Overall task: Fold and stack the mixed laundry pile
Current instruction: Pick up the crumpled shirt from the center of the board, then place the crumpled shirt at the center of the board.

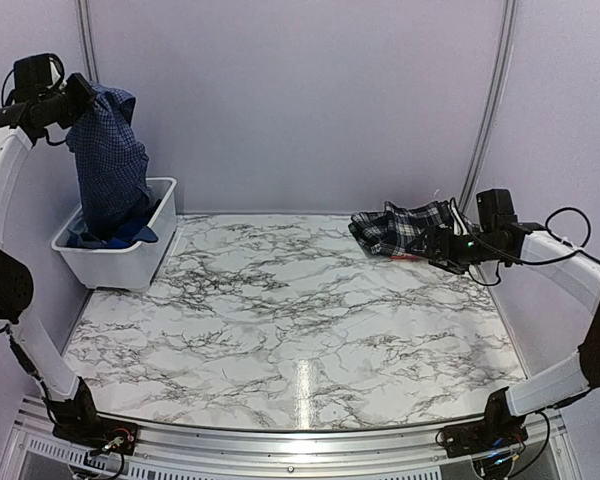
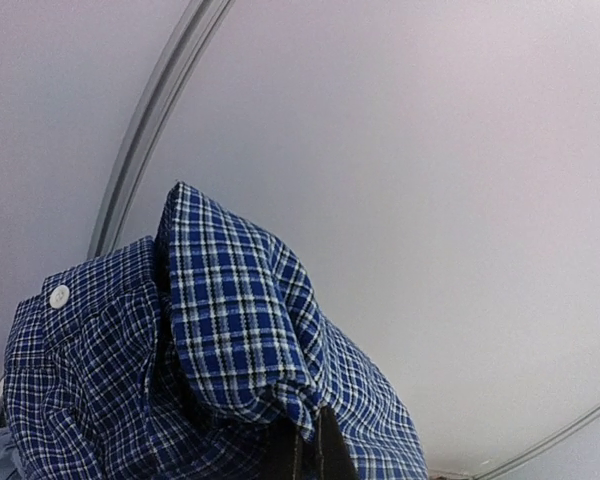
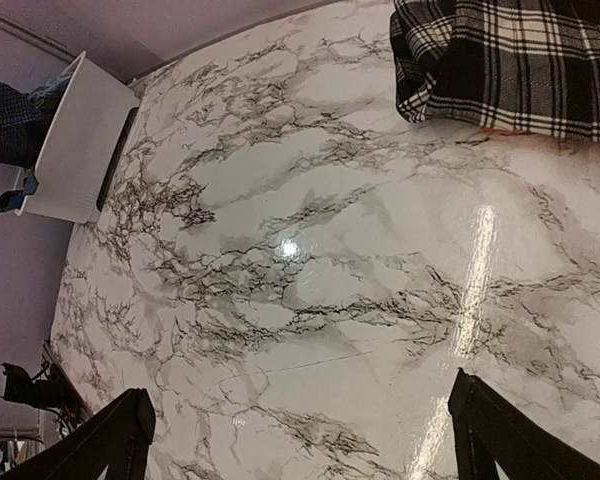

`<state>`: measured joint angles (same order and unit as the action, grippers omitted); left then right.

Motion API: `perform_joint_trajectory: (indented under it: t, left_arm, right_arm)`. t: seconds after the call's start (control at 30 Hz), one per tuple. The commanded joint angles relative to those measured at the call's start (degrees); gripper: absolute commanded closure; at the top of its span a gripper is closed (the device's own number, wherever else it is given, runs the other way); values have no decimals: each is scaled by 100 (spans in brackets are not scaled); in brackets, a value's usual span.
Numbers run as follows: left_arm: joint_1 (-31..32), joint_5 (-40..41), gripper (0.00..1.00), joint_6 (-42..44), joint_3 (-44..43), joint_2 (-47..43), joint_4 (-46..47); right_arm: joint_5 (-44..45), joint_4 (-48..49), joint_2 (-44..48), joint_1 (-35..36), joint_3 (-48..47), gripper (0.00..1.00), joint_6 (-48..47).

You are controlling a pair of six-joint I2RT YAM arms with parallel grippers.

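Upper left: left hand (image 1: pixel 77 98) clamped on navy check shirt (image 1: pixel 110 160), tail hanging into white bin (image 1: pixel 115 265). Right hand (image 3: pixel 300 440) spread wide, empty. Plaid piece (image 1: pixel 400 228) on table (image 1: pixel 300 330), right, far edge.

White arms (image 1: pixel 2 165), black joints (image 1: pixel 0 285), seemingly black cables (image 1: pixel 570 209)

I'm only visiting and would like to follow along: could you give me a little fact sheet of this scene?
left gripper: shut on the navy check shirt, held up over the white bin
white bin: far left on the marble table, blue cloth inside, shirt's tail hanging into it
plaid piece: crumpled, far right
right gripper: open, empty, short of the plaid piece
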<state>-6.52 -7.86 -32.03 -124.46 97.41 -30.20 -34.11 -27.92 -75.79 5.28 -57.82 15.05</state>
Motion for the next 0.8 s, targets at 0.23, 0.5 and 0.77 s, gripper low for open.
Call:
perform_joint_trajectory:
  t: [0.23,0.5,0.77]
  left_arm:
    - [260,-857,100,-1282,-1096,-117,2665]
    - [1270,-1062,100,-1775,-1638,206,3886]
    - [2908,-1290,100,-1589,-1840,576,4136]
  right_arm:
    - [-246,305,234,-26,-27,1,185]
    - [-445,542,192,-24,-62,1,382]
    - [-550,692,275,-27,31,1,525]
